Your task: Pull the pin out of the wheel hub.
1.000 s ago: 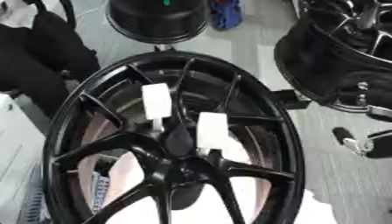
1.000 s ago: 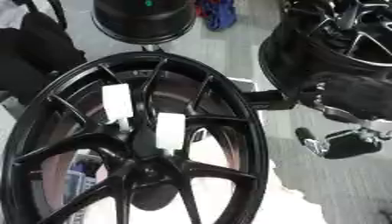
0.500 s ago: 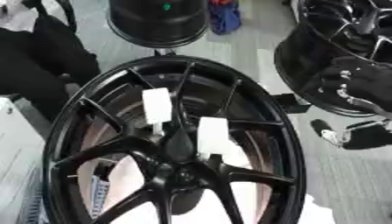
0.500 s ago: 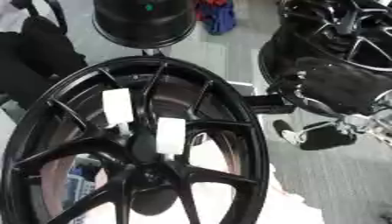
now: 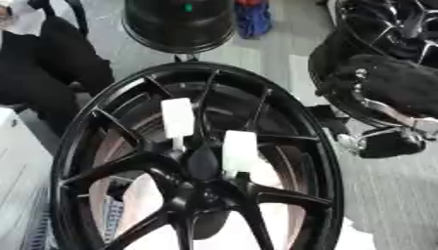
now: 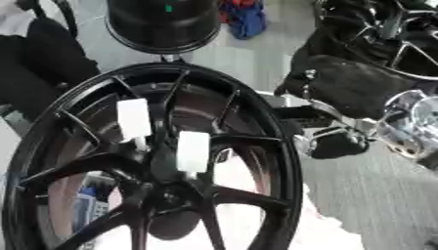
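**Right arm closes on the wheel, pins untouched**

Since the earlier frames the right arm [image 5: 398, 85] has come further in from the right edge, its dark bulk now showing larger beside the wheel [image 5: 321, 161], and the view itself has shifted a little.

Filling most of the picture, the wheel is a black multi-spoke rim tilted toward the camera, which leaves the hub [image 5: 201, 168] open to a reach from above. A second wheel [image 6: 410, 44] sits behind at upper right, and a third black wheel [image 5: 180, 22] at the top.

Low on the arm, the right hand [image 5: 389, 142] hovers just beside the rim's right edge, not touching it. Its fingers are apart. No left hand shows in either view.

Two white pins stand in the hub area: one pin [image 5: 178, 118] on the upper left, the other pin [image 5: 239, 151] closer to the centre and nearer the hand. Both are upright, each on a thin stem, so their flat white heads stick up clear of the spokes where fingers can get round them. Neither is out yet; the nearer pin looks the likely target.
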Action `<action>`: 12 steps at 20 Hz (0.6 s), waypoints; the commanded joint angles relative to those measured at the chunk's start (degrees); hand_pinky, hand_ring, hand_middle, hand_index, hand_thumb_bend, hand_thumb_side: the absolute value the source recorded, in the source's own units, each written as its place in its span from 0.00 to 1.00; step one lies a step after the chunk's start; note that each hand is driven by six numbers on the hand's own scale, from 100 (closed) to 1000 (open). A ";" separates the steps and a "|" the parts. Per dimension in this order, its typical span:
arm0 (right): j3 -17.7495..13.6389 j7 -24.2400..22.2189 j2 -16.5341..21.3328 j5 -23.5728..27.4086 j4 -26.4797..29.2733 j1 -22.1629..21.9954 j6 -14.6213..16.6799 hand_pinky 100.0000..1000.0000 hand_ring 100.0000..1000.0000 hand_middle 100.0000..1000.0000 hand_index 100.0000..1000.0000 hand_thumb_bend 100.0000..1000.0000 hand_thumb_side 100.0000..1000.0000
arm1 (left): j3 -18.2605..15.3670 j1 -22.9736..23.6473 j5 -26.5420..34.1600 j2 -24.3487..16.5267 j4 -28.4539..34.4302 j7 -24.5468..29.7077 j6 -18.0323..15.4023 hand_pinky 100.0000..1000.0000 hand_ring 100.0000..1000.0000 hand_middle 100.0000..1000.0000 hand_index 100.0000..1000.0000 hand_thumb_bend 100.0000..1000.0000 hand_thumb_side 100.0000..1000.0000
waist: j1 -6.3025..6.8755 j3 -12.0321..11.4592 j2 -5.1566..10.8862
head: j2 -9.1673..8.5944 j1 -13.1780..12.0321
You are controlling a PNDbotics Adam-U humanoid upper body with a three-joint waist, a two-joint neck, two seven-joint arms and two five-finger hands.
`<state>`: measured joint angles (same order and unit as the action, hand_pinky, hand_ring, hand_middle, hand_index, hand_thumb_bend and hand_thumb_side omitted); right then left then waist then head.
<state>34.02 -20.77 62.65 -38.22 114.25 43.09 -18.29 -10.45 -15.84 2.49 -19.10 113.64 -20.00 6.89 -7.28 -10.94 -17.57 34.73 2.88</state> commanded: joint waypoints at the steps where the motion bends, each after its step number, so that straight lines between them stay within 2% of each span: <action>1: 0.00 -0.19 -0.37 0.50 0.34 2.17 -2.48 1.00 0.86 0.80 0.86 0.00 0.30 | -0.38 -0.15 -0.25 -1.44 0.95 -0.13 0.20 0.56 0.45 0.45 0.63 0.15 0.25 | 0.53 0.21 1.42 | 0.12 -0.34; 4: 0.35 -1.05 -1.78 0.34 0.34 4.07 -4.13 1.00 0.86 0.79 0.85 0.00 0.32 | -0.54 0.00 -0.22 -1.41 0.95 -0.35 0.38 0.56 0.45 0.45 0.63 0.15 0.25 | 0.57 0.25 1.65 | 0.10 -0.31; 11: -0.04 -3.27 -5.65 0.56 0.34 8.12 -9.09 1.00 0.84 0.77 0.84 0.00 0.21 | -1.35 1.20 -0.12 -1.59 0.95 -1.26 1.51 0.56 0.45 0.45 0.63 0.15 0.25 | 0.72 0.51 2.85 | 0.92 -0.18; 12: -0.20 -3.50 -6.77 1.01 0.34 8.54 -10.04 0.97 0.83 0.76 0.83 0.00 0.14 | -1.56 1.59 -0.02 -1.56 0.95 -1.50 1.81 0.56 0.45 0.45 0.63 0.15 0.26 | 0.73 0.62 3.21 | 1.24 -0.04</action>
<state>34.92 -24.07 55.64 -37.67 114.24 50.67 -27.41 -11.34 -13.99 2.50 -19.12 113.64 -21.29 8.33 -7.13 -10.35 -15.38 35.74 2.73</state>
